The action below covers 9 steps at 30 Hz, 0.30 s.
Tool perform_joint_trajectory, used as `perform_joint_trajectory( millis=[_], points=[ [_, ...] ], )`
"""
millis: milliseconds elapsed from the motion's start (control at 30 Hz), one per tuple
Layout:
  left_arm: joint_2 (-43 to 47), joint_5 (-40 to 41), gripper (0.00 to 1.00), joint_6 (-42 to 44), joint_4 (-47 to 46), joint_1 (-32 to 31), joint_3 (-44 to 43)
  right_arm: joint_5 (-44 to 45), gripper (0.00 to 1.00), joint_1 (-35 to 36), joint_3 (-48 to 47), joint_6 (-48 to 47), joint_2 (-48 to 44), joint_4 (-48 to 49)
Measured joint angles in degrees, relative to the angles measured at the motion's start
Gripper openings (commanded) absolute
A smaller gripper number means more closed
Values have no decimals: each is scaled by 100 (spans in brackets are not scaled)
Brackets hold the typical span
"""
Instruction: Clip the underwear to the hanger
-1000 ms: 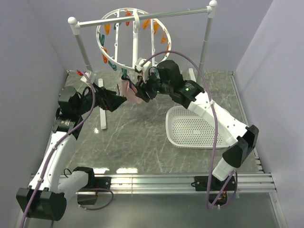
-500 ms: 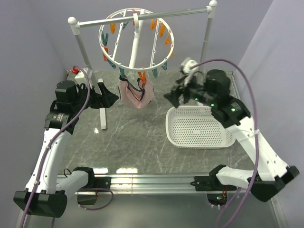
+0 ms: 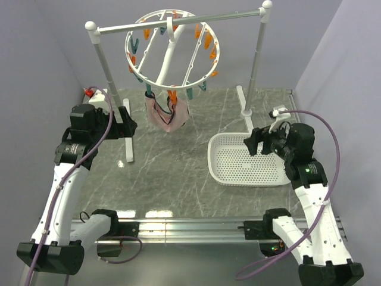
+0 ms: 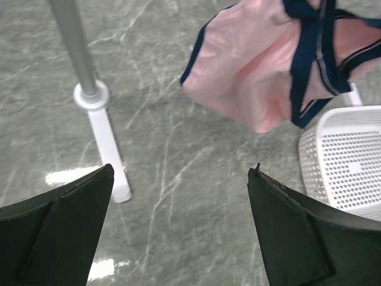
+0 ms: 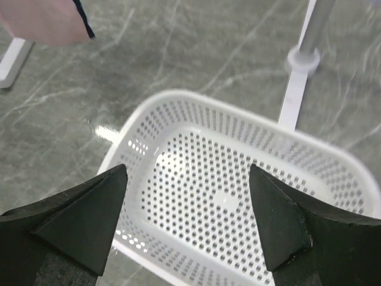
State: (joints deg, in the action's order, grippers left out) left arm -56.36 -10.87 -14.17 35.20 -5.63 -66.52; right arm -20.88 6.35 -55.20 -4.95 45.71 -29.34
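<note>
The pale pink underwear (image 3: 167, 114) with navy edging hangs from clips at the near rim of the round white hanger (image 3: 172, 50), which hangs by its hook on the rail. It also shows in the left wrist view (image 4: 262, 65), and a corner shows in the right wrist view (image 5: 44, 21). My left gripper (image 3: 127, 122) is open and empty, left of the underwear and apart from it. My right gripper (image 3: 255, 143) is open and empty above the white basket (image 3: 219, 168), far right of the underwear.
The white rail stand has two poles (image 3: 102, 62) (image 3: 257, 56) with feet on the marble table (image 3: 172, 173). The left foot (image 4: 107, 149) lies below my left gripper. The perforated basket (image 5: 178, 104) holds nothing.
My right arm has swung back to the right and down over the basket. My left gripper has drawn back left from the underwear, which now hangs free from the clips.
</note>
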Motion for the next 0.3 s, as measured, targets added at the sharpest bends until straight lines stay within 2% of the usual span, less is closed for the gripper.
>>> perform_joint_trajectory(
  millis=[133, 300],
  points=[
    [61, 223, 99, 17, 17, 33, 175, -223, 92, -466, 555, 175, -269, -96],
    [50, 385, 100, -2, 28, 109, 249, -385, 93, -638, 752, 282, -485, -173]
  ],
)
